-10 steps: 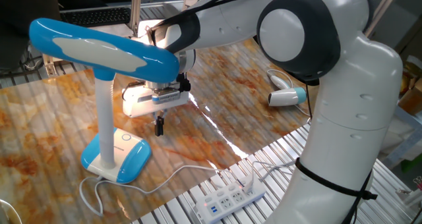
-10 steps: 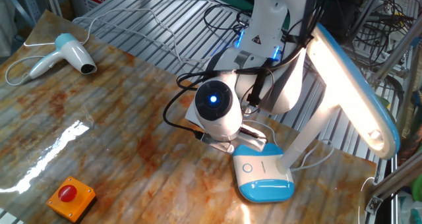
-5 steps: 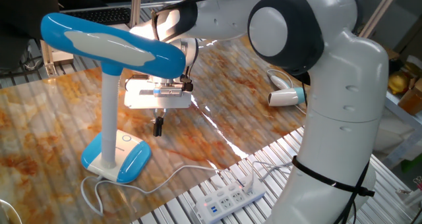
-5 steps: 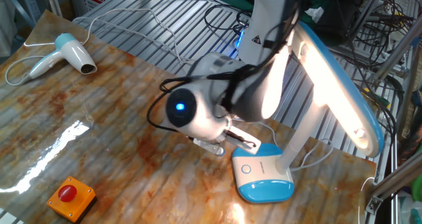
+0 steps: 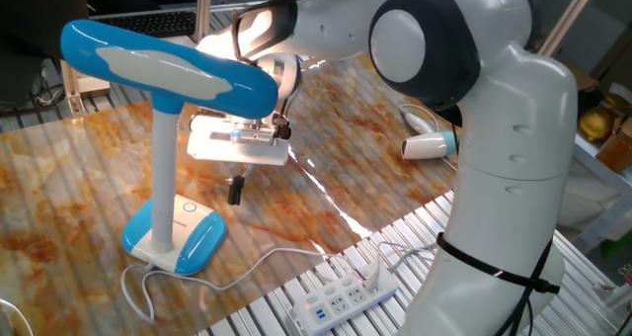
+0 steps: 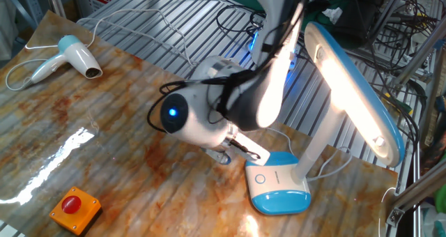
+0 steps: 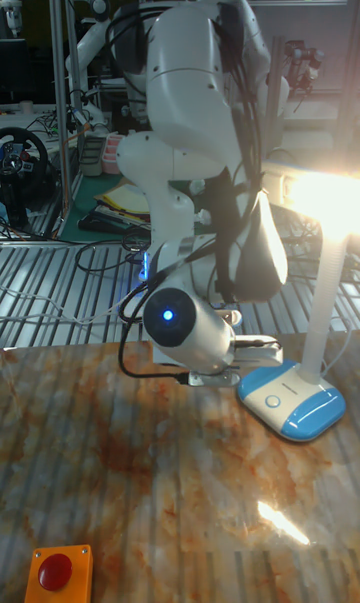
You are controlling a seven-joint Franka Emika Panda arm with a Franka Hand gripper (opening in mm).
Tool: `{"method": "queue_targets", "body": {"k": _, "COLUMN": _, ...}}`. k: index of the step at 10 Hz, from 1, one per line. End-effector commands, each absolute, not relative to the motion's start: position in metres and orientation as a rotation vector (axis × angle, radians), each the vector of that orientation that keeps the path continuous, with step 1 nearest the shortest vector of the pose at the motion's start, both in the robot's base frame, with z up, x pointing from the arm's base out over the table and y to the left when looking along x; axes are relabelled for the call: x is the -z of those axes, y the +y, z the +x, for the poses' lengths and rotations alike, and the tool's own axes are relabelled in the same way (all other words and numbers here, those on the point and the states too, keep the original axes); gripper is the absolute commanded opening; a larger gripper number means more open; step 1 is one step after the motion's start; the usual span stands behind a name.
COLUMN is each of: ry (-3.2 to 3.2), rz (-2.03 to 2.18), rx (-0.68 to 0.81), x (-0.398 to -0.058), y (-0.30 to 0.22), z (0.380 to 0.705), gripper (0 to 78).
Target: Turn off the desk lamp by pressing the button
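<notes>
The hand (image 5: 236,190) hangs just beside the lit desk lamp (image 5: 168,148), near its button (image 6: 260,179); the gripper is shut.

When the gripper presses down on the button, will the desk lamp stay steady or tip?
The desk lamp is probably top-heavy: its long head overhangs a slim column. The button sits on the broad base, so a downward press likely keeps it steady. A sideways nudge might slide it.
</notes>
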State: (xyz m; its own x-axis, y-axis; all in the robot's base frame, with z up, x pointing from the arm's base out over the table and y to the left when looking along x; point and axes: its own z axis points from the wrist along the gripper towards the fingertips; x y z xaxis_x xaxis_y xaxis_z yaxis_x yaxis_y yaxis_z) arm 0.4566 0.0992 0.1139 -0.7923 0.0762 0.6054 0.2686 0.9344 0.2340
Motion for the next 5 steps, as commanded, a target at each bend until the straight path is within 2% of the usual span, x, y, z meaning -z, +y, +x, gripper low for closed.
{"method": "queue_targets", "body": {"k": 1, "ry": -2.434, "rz": -0.421, "rx": 0.472, "x": -0.1154, "y": 0.0993, "z": 0.4577, "gripper": 0.0}}
{"method": "queue_targets", "body": {"k": 5, "ry": -2.437, "rz": -0.6, "rx": 0.442, "x": -0.1154, "y": 0.0993, "z": 0.4577, "gripper": 0.0}}
